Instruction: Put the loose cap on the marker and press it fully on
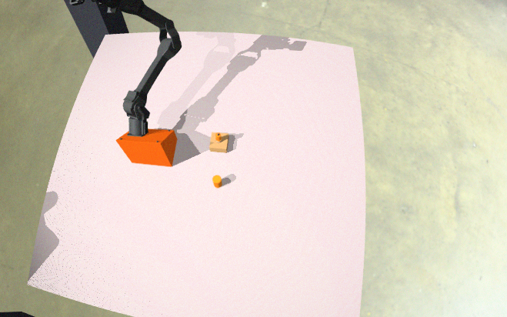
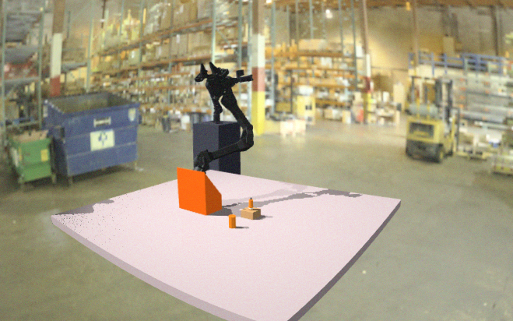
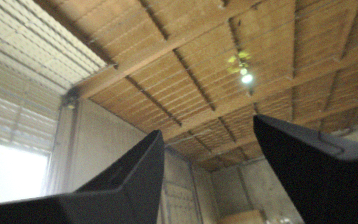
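Orange cap (image 1: 216, 180) stands upright and loose on the pale pink desk (image 1: 247, 244) in our top view, at about 6 o'clock from the tan holder block (image 1: 218, 143) and apart from it. We see the orange marker (image 1: 218, 136) upright in that block, uncapped. The orange base box (image 1: 147, 146) sits at 9 o'clock from the block, and the dark arm (image 1: 153, 71) climbs from it toward 12 o'clock, leaving the frame at the top edge.

From the exterior view we find the cap (image 2: 232, 220) near the block (image 2: 251, 213) at its 8 o'clock, the marker (image 2: 251, 202) rising out of the block. The arm folds up high above the desk (image 2: 289, 255), with the claw (image 2: 207, 71) far above both things.

At the wrist view the claw (image 3: 207, 137) points at a wooden ceiling (image 3: 205, 60); its two dark fingers stand partly apart with nothing between them.
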Motion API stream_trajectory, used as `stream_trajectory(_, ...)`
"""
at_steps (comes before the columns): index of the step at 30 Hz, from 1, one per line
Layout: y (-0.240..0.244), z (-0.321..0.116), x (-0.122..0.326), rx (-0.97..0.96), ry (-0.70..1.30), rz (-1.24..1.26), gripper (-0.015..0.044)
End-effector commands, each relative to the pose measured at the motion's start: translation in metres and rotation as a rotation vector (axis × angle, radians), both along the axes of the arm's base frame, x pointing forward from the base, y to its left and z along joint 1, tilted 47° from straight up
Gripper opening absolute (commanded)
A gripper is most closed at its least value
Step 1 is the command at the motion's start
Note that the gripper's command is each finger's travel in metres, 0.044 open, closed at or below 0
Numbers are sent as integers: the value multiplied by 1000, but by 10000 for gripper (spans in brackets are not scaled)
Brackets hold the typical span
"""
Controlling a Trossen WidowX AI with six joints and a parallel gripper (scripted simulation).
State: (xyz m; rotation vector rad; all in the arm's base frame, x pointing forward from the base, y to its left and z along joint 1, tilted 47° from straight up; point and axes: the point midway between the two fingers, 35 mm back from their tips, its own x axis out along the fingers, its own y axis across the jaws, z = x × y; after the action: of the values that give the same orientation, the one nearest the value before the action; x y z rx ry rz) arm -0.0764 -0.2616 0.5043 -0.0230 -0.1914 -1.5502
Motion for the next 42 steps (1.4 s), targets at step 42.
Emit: stream_trajectory(42, -3, -445, 378, 1176, 628, 1499, 248)
